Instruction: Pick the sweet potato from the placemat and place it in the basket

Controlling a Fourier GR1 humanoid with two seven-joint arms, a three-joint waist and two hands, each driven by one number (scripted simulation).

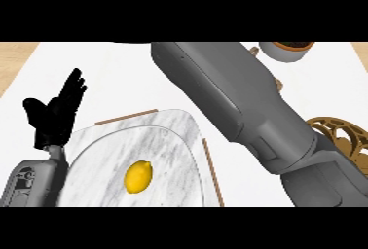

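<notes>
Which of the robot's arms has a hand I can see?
The left arm: its black left hand is open, fingers up. The right arm stretches away, its hand out of view.

The left hand (54,114) stands open at the view's left, fingers straight and pointing up, thumb spread aside, its grey forearm (32,182) directly below it. The right forearm (237,104) stretches diagonally up and leftward; its hand is out of sight

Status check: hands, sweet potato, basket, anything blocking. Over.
Left hand open, resting at left. Right hand hidden; right forearm crosses the view. Sweet potato mostly hidden. Basket partly covered. Lemon on plate.
</notes>
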